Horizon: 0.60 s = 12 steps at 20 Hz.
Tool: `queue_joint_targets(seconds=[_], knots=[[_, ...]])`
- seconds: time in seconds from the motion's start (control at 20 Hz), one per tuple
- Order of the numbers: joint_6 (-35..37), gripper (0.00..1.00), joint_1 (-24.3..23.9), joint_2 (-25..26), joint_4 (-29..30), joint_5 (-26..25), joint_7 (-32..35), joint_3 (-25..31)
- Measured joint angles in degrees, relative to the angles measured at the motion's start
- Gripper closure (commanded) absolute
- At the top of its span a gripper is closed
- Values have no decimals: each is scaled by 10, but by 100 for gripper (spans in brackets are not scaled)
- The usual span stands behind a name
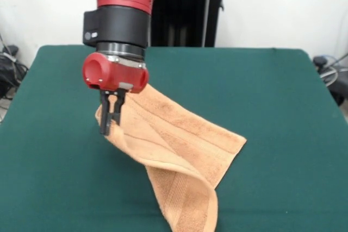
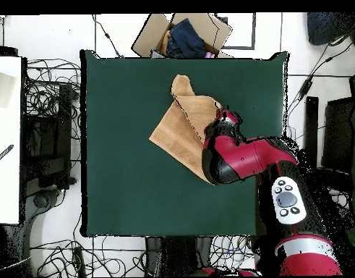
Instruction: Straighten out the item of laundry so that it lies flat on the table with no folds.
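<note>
The light orange-tan towel lies on the dark green table, twisted and folded, with a narrow end reaching toward the table's near edge. My gripper is shut on the towel's left corner and holds it a little above the table, so the cloth slopes down to the right. In the overhead view the towel lies in the upper middle of the table, with one end pointing at the table's top edge. The arm hides the gripper there.
A cardboard box with dark clothes stands just past the table's top edge in the overhead view. Cables and a white bench lie to the left. The black pedestal stands behind the table.
</note>
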Motion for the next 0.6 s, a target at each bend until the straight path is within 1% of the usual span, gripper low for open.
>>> queue_joint_targets(seconds=[0.05,0.15,0.35,0.6], knots=[[-1,100,1,2,0,11,0,-14],[-1,100,3,3,0,18,0,-22],[-6,100,16,5,0,40,0,-56],[-48,100,45,8,3,73,0,-113]])
